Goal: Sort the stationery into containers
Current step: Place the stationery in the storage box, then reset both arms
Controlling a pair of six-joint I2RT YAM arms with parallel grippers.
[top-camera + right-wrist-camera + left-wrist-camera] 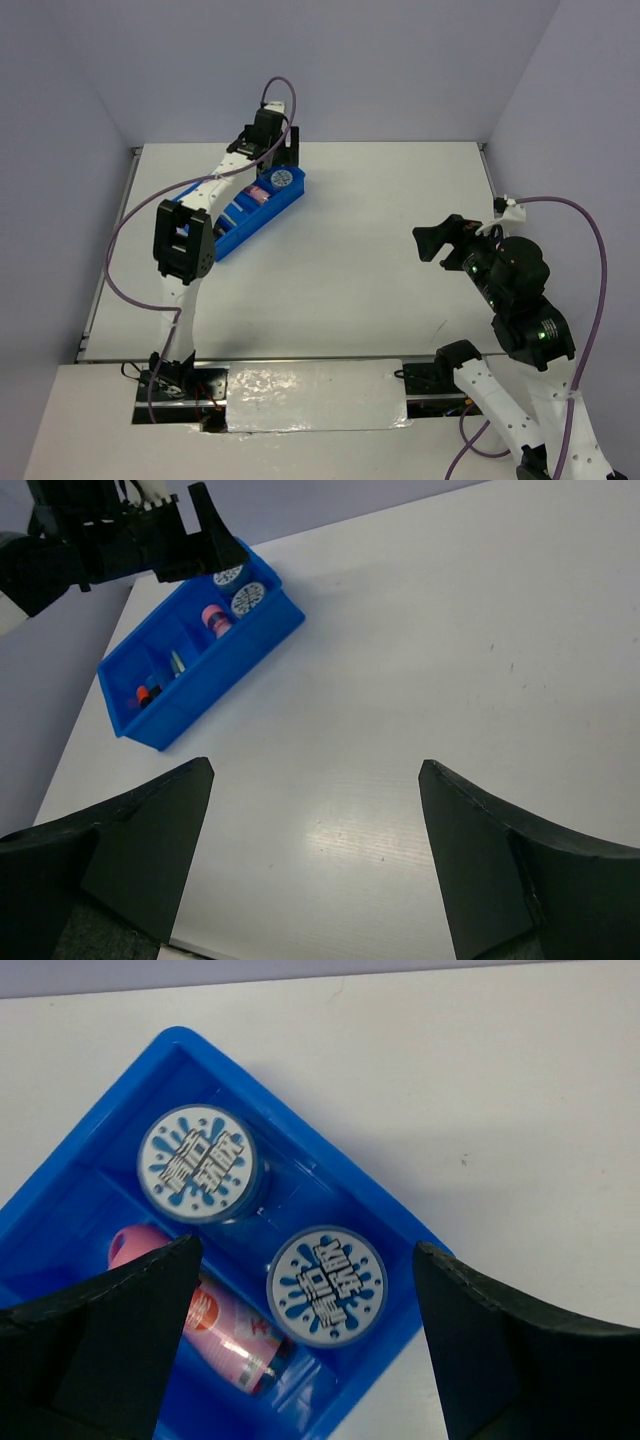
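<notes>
Inside blue tray, two discs

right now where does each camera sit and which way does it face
Top external: above and behind the bases, looking down on the white table; both arms show, left gripper over the blue tray, right gripper at the near right.
Left wrist: over the tray's end, looking down at two discs and a pink-capped bottle; its own fingers at the bottom.
Right wrist: faces across bare table to the far tray and left gripper; its own fingers at the bottom.
Shared: all three show the tray and discs.
</notes>
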